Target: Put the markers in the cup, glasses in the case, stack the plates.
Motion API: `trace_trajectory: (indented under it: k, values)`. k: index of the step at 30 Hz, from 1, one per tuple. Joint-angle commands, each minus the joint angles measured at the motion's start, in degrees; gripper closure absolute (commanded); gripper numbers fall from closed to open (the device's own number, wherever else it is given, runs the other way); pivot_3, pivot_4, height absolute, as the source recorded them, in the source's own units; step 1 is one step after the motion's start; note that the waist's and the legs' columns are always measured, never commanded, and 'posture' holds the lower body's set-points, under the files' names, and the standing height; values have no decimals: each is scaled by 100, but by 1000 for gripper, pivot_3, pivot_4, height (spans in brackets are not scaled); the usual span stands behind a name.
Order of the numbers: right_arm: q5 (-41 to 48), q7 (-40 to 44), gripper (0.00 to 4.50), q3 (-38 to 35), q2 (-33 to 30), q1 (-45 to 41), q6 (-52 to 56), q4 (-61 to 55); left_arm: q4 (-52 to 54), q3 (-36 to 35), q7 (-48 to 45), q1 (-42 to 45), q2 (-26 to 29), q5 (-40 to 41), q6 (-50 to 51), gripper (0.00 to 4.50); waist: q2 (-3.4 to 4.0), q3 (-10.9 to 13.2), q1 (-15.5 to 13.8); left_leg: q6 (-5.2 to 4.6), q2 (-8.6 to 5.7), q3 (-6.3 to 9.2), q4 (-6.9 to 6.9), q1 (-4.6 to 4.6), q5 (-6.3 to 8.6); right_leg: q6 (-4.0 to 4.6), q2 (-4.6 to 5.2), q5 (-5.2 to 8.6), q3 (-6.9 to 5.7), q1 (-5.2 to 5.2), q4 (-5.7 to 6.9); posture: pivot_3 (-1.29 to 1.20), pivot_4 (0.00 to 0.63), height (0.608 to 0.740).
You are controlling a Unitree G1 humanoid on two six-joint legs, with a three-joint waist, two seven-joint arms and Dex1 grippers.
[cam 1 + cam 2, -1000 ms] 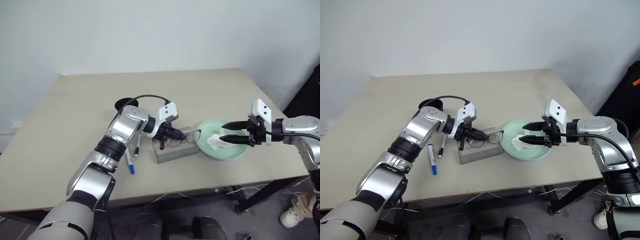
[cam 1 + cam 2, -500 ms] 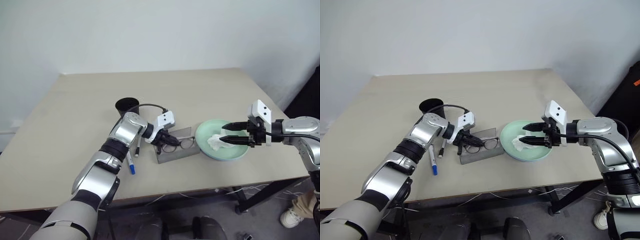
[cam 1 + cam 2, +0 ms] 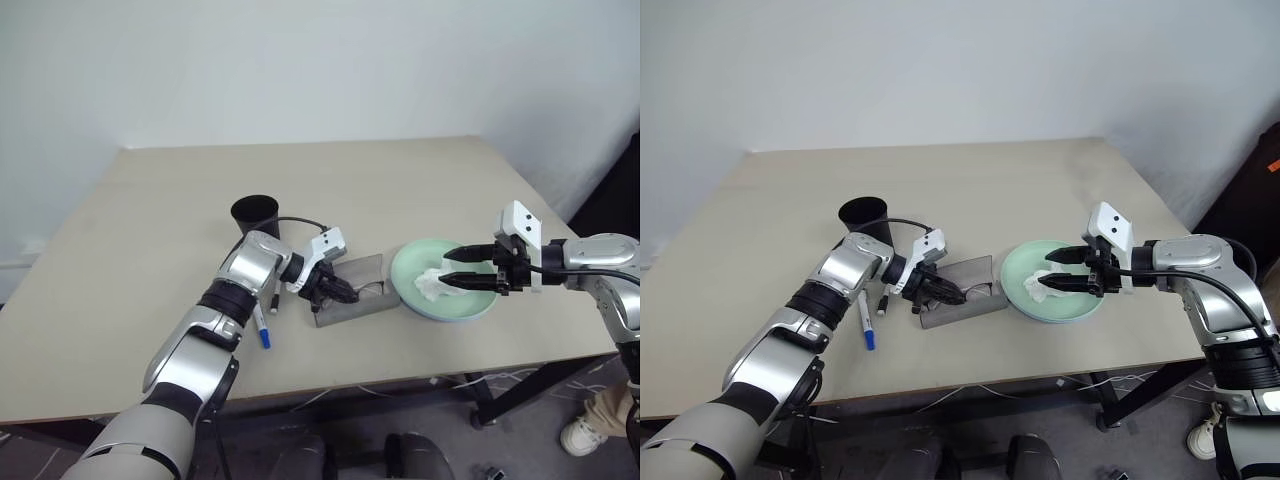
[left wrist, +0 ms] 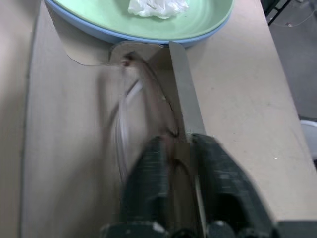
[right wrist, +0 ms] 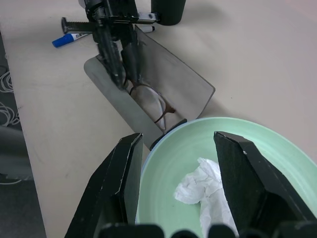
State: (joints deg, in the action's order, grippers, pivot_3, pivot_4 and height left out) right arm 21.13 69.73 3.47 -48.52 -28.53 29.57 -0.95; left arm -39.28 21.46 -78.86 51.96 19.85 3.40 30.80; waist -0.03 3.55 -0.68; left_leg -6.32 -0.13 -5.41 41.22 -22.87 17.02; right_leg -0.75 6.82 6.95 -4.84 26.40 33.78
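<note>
Left wrist view: the left gripper (image 4: 179,144) hangs over the near end of the open case (image 4: 187,99), its fingers a little apart and gripping nothing. The glasses (image 4: 143,94) lie inside the case, their long axis running along it, straight away from the fingertips toward the stacked plates (image 4: 99,20). The case sits midway along the desk, set back from the front edge, with its lid laid open toward the far edge. Shutting it looks like the left arm's job, as that arm is nearer. The right gripper (image 3: 447,266) hovers half open and empty over the tissue (image 3: 430,284)
</note>
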Motion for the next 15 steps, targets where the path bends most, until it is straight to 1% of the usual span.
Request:
trace_trajectory:
  k: [1, 2, 5, 10, 13, 15]
  values:
    - [-12, -6, 2036, -66, -7, -85, -94, -77, 126, -141, -54, 40, 23, 90, -65, 2194, 0, 0, 0, 0, 0, 0, 0, 0, 0, 0, 0, 0, 0, 0, 0, 0, 0, 723]
    - [-12, -4, 2036, -69, -8, -78, -93, -82, 101, -145, -8, 52, 32, 52, -172, 1791, 0, 0, 0, 0, 0, 0, 0, 0, 0, 0, 0, 0, 0, 0, 0, 0, 0, 723]
    - [-25, -4, 2036, -82, -3, -64, -92, -80, 89, -199, 22, 109, 60, 42, -336, 871, 0, 0, 0, 0, 0, 0, 0, 0, 0, 0, 1, 0, 0, 0, 0, 0, 0, 723]
    - [-42, -14, 2036, -80, 13, -59, -104, -66, 473, -474, -316, 192, 92, 436, -134, 871, -1, 0, 1, 0, 0, 0, 0, -2, 0, 0, 1, 0, 0, 3, 0, 0, 0, 723]
    - [-46, -14, 2036, -83, 25, -60, -107, -62, 544, -589, -238, 203, 91, 509, -98, 1397, 0, 0, 0, 0, 0, 0, 1, -2, 0, 0, 2, 0, 0, 2, 0, 0, 0, 723]
    - [-54, -10, 2036, -83, 31, -67, -115, -51, 569, -643, -229, 195, 109, 546, -131, 2039, 0, 0, 1, 0, 0, 0, 2, -2, 0, 0, 2, 0, 0, 1, 0, 0, 0, 723]
